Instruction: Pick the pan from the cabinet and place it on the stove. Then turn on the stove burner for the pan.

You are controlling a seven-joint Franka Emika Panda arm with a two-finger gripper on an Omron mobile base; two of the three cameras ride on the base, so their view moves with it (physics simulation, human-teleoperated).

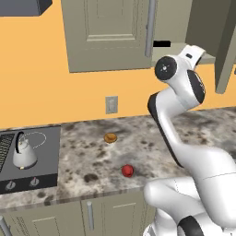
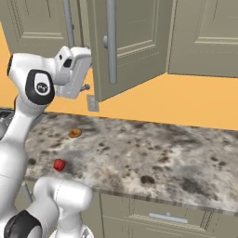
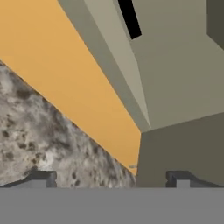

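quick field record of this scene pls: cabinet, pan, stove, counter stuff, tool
cabinet: door open, shelf edge showing
pan: black handle pokes out from inside cabinet
stove: cooktop at left, kettle on it
counter: red item, brown item
tool: raised near cabinet, empty, fingers apart

The scene is viewed from behind the arm on both sides, forward and down over the counter (image 1: 138,138). From the left, the gripper (image 1: 196,51) is seen at the open cabinet (image 1: 203,57), with the stove (image 1: 27,156) well below and left of it. From the right, the gripper (image 2: 81,76) is seen beside the open door (image 2: 125,46). Counter, wall and cabinet are shared. From the hand, close up, the cabinet's open inside is faced, with fingertips (image 3: 41,177) low in view.
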